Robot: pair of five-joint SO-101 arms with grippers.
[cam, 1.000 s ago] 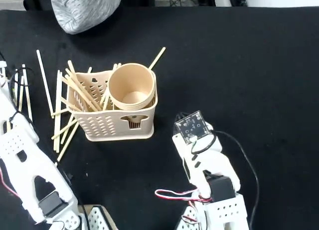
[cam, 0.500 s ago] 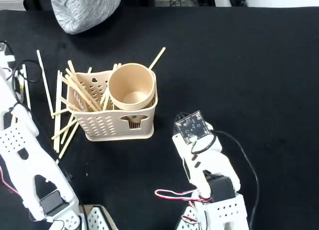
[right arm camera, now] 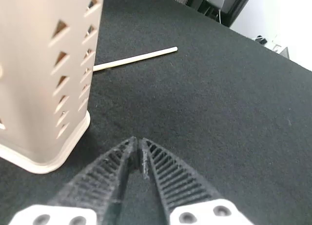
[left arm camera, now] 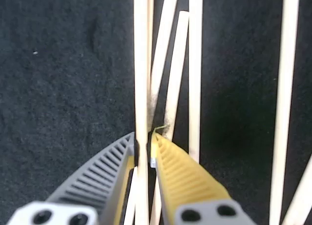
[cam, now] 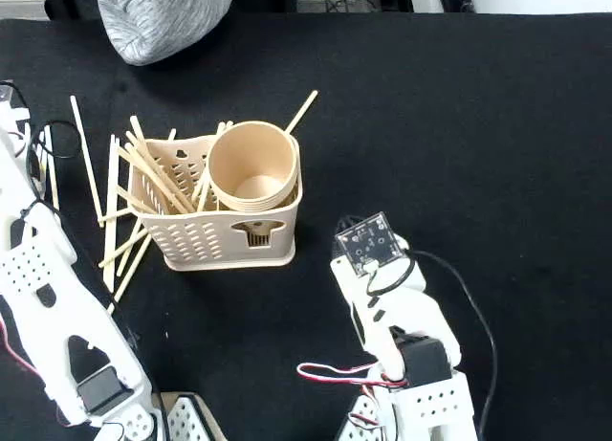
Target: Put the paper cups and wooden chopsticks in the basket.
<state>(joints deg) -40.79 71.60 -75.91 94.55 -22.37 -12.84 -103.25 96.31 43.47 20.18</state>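
A beige slotted basket [cam: 222, 232] stands left of centre with a stack of paper cups [cam: 251, 165] and several wooden chopsticks [cam: 158, 178] inside it. More chopsticks [cam: 113, 211] lie loose on the black table to its left. In the left wrist view my left gripper [left arm camera: 143, 148] is shut on one wooden chopstick [left arm camera: 141, 64], which runs between its fingers among other loose sticks [left arm camera: 195, 73]. My right gripper [right arm camera: 138, 154] hangs shut and empty above the table, close beside the basket [right arm camera: 46, 73].
A grey cloth bundle [cam: 163, 15] sits at the back left. One chopstick [right arm camera: 135, 58] lies on the table behind the basket. The left arm [cam: 33, 269] runs along the table's left edge, and the right arm [cam: 397, 317] stands at the front centre. Black tabletop extends to the right.
The left arm has shifted a little toward the centre at the left edge. The right arm has stayed still.
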